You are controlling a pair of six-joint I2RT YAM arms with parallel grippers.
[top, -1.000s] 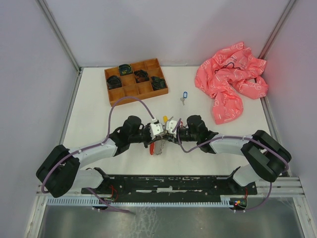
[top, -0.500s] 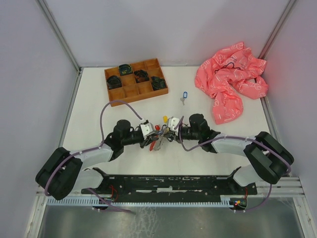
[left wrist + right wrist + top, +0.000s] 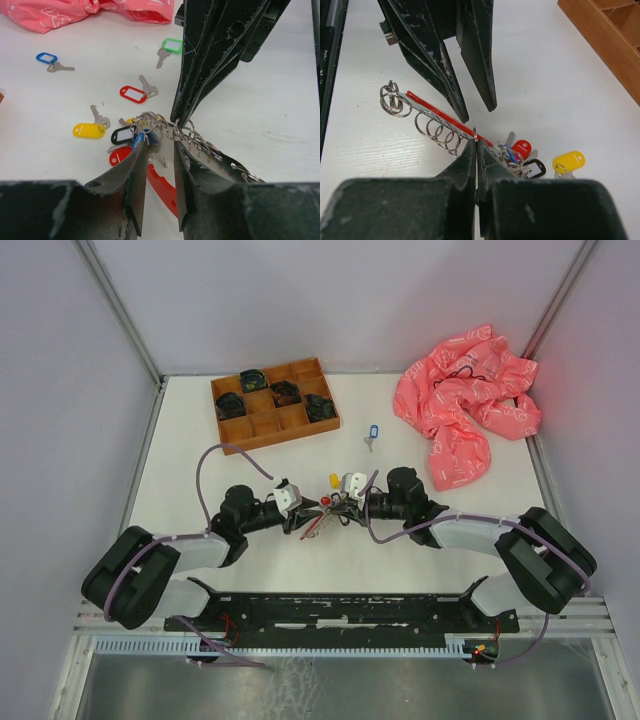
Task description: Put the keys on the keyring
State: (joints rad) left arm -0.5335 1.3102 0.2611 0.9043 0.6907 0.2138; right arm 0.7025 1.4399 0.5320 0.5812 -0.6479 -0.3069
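Note:
In the right wrist view my right gripper (image 3: 476, 142) is shut on a thin silver keyring (image 3: 475, 133) beside a red bar (image 3: 434, 114) that carries several more rings. A bunch of keys (image 3: 512, 156) with red, black and blue tags lies just right of it. My left gripper (image 3: 160, 148) stands open, its tips at the bunch (image 3: 142, 131) and over a red plastic loop (image 3: 162, 187). Loose keys lie around: yellow tag (image 3: 89, 130), red tag (image 3: 132, 93), green tag (image 3: 172, 46), blue tag (image 3: 46, 58). From above, both grippers meet at the bunch (image 3: 318, 516).
A wooden compartment tray (image 3: 232, 435) holding dark items stands at the back left. A crumpled pink cloth (image 3: 465, 405) lies at the back right. The blue-tagged key (image 3: 373, 432) lies alone between them. White walls close in the table on three sides.
My left gripper has opened and risen slightly. My right gripper has shut on the keyring and risen slightly. The key bunch lies between them.

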